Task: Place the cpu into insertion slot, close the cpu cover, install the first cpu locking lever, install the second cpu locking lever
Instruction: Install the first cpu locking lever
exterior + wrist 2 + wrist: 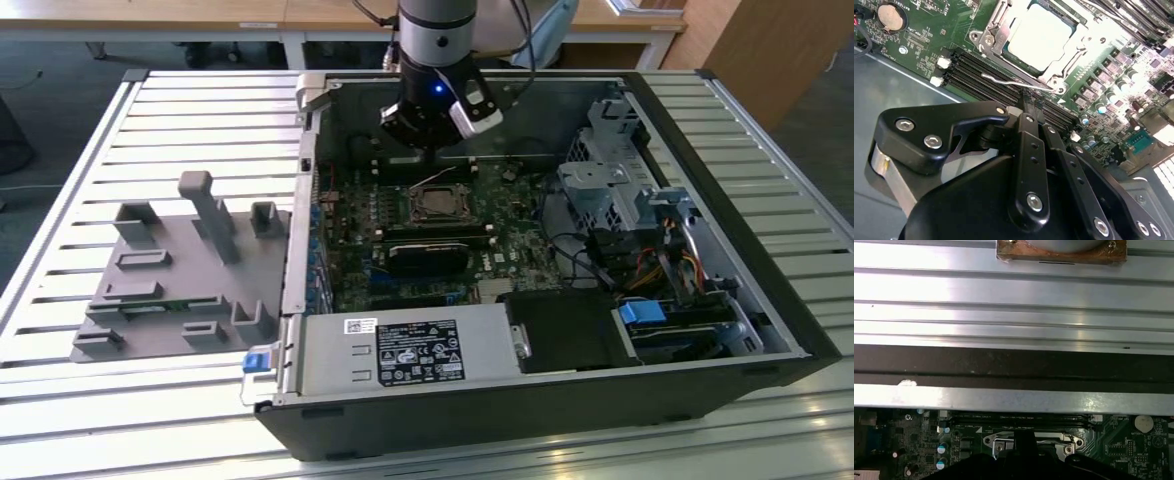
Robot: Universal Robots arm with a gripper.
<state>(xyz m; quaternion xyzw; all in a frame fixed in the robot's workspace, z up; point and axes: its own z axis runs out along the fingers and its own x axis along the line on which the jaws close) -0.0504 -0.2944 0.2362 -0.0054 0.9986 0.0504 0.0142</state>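
- The arm's black gripper [422, 148] hangs inside the open black computer case [747, 300], over the far part of the green motherboard [350, 250].
- In both wrist views its fingers look drawn together into one narrow black tip [1028, 102] [1024, 437].
- That tip sits right at a thin silver wire locking lever [1004, 80], which runs along one edge of the socket. The fingers do not pinch the wire; I cannot tell whether they touch it.
- The small flat square cpu [1039, 35], with its silvery-grey metal top, lies flat in the insertion slot [412, 205], a small square dark socket with a silver rim.
- The cpu cover [988, 35], a thin silver metal frame plate with a cut-out centre, lies down around the chip, whose top shows through the opening.
- Long narrow black memory slots [979, 70] run just beside the socket, between it and the gripper's body in the second wrist view.
- A round silver coin battery [892, 16] sits on the board, well apart from the socket.
- In the exterior view a silver box-shaped power supply [400, 350] fills the near end of the case.
- The case rests on a slatted aluminium table [80, 420].
- A grey moulded plastic fixture [174, 280] stands on the slats to the exterior view's left of the case.
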